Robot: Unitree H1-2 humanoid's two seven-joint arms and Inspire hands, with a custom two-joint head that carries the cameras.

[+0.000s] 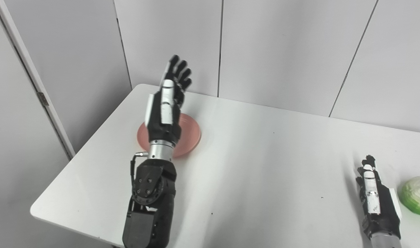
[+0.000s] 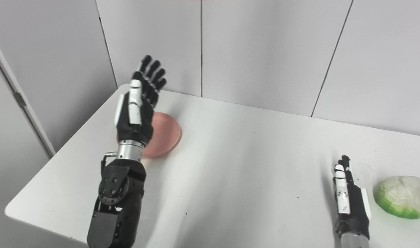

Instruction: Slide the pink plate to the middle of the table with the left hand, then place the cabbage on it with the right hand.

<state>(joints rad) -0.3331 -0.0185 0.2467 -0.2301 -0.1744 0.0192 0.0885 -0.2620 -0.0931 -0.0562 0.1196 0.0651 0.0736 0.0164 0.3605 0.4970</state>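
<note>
The pink plate point(image 1: 188, 135) lies flat on the left part of the white table point(image 1: 258, 165), partly hidden by my left arm. My left hand point(image 1: 168, 100) is raised above the plate's near side, open, its fingers straight and pointing up toward the back wall, holding nothing. The pale green cabbage point(image 2: 401, 196) rests near the table's right edge. My right hand point(image 2: 349, 199) lies low just left of the cabbage, apart from it, open with fingers extended forward and empty.
The table's left edge and rounded near-left corner point(image 1: 36, 210) lie close to my left arm. Grey wall panels point(image 1: 282, 48) stand right behind the table. A door frame with a hinge point(image 1: 42, 98) is at the left.
</note>
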